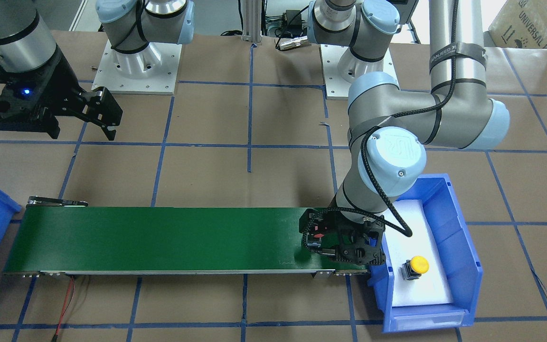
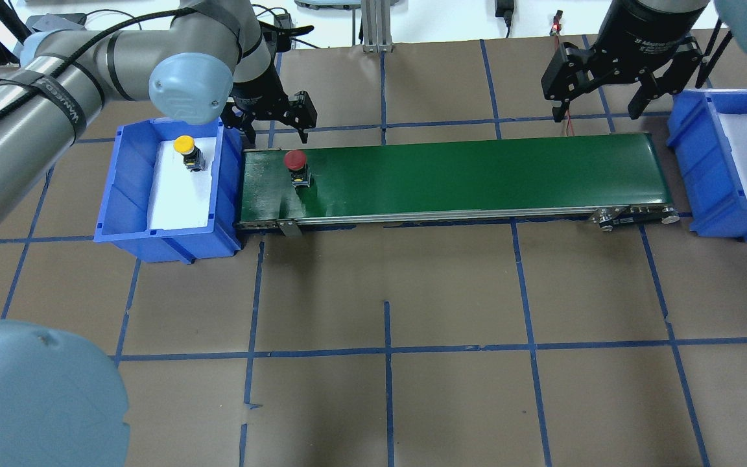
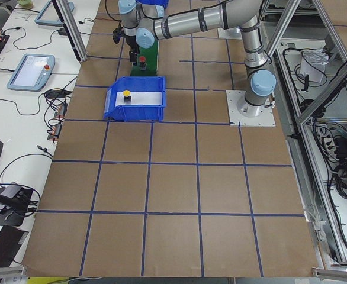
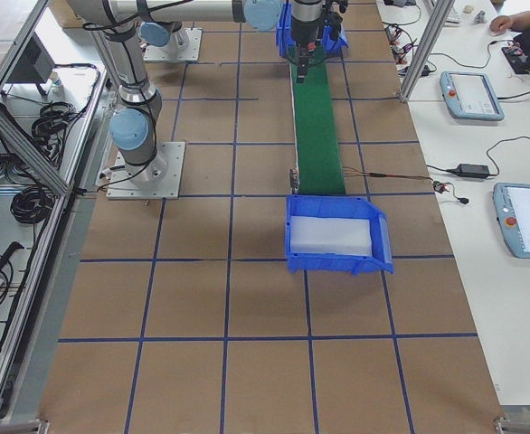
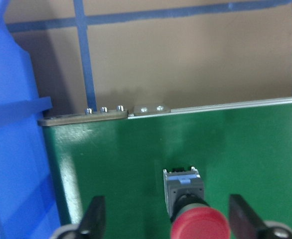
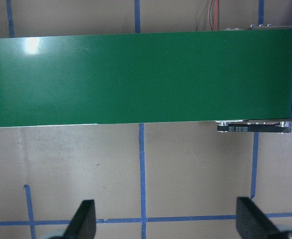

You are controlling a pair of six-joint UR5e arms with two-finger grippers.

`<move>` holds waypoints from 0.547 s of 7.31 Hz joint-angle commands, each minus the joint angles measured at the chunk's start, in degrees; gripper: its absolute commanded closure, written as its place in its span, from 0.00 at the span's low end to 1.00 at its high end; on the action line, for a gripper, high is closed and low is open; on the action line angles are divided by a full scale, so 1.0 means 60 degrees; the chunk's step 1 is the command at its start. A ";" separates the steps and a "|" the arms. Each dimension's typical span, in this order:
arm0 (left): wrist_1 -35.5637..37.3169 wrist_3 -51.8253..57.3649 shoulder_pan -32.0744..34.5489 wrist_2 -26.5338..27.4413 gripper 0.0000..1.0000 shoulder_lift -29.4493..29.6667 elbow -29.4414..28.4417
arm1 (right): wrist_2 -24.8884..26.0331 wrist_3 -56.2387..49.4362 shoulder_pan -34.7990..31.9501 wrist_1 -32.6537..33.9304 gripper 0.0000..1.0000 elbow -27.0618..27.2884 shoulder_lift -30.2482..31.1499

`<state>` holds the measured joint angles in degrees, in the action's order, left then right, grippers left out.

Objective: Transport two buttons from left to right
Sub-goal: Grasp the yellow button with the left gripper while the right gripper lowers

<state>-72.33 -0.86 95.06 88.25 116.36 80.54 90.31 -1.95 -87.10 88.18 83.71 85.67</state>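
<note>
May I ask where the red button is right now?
In the overhead view the red button stands at the left end of the green conveyor belt, beside the blue bin holding the yellow button, under the left gripper.

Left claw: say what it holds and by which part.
Nothing. The left claw is open; the red button stands on the belt between its fingers, untouched.

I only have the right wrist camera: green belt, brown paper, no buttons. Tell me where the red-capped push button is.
Observer: The red-capped push button stands on the green conveyor belt, at the end beside the left blue plastic bin.
Operator: Report the left gripper.
Observer: The left gripper is open above that button, fingers clear on either side.
Operator: Now the yellow one.
Observer: The yellow-capped push button stands inside that left bin, on its white liner.
</note>
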 commanded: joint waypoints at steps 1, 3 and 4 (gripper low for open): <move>-0.0117 0.0113 -0.0662 0.0100 0.00 -0.0087 -0.0226 | 0.0007 -0.0011 0.0000 -0.0004 0.00 0.0008 -0.0010; -0.0117 0.0406 -0.2330 -0.0002 0.00 -0.0058 -0.0255 | 0.0007 -0.0011 0.0030 -0.0019 0.00 0.0008 -0.0010; 0.0057 0.0552 -0.2671 0.0027 0.00 0.0073 -0.0284 | -0.0008 -0.0069 0.0030 -0.0019 0.00 0.0008 -0.0010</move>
<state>-72.79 1.36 82.85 88.36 116.17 79.07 90.33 -2.10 -86.95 88.10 83.76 85.61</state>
